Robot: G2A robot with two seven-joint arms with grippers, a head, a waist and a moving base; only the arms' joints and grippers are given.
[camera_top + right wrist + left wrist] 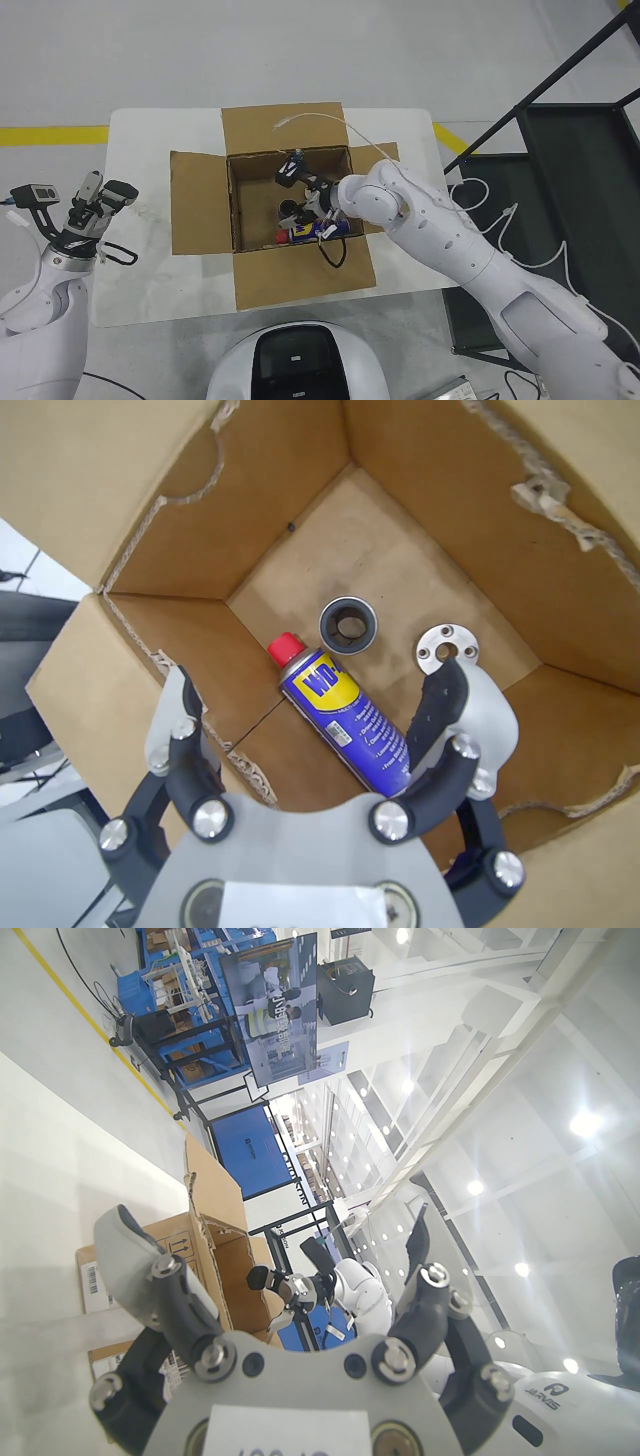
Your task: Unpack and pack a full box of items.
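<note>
An open cardboard box (200, 200) stands on the white table (150, 140). My right gripper (298, 192) hangs inside the box (425, 475), open, with nothing between its fingers. Below my right gripper (315, 692) a blue spray can (345, 720) with a red cap lies on the box floor, beside a dark ring sleeve (348, 630) and a round metal flange (447, 650). The can (308, 233) lies near the box's front wall. My left gripper (100, 195) is open and empty, held off the table's left edge. The left gripper (270, 1248) points up and toward the box (220, 1233).
The box's flaps are folded outward on all sides, the front flap (300, 275) reaching the table's near edge. A thin white cable (320, 120) arcs over the back flap. A dark metal frame (560, 110) stands to the right of the table.
</note>
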